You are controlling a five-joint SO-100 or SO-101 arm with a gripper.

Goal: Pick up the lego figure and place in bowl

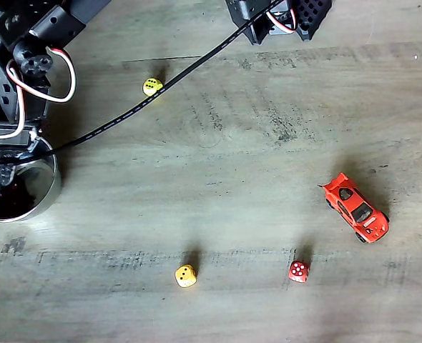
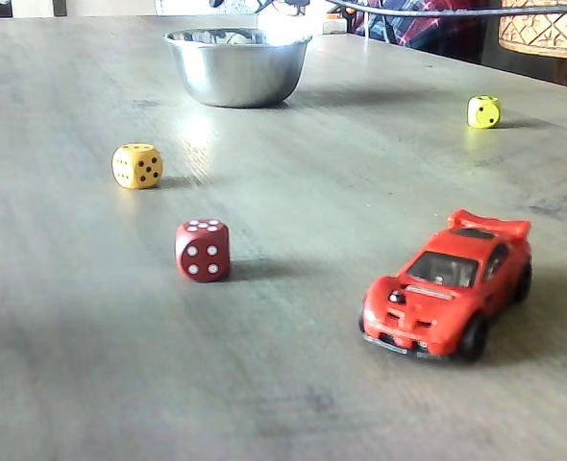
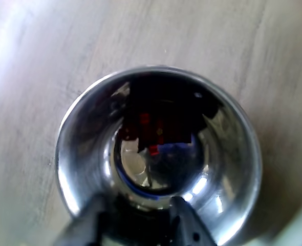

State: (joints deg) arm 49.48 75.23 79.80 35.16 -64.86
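Inside the bowl, in the wrist view: lego figure, black with red parts, lying on the shiny bottom, just ahead of the fingers, apart from them. Fingers spread, nothing pinched, above the near rim. Elsewhere on the tabletop: two yellow dice, red die, toy car.

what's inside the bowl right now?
Wrist view: bowl shows dark and red shapes near the bottom, possibly the lego figure or only reflections. The gripper hides the near inner wall.
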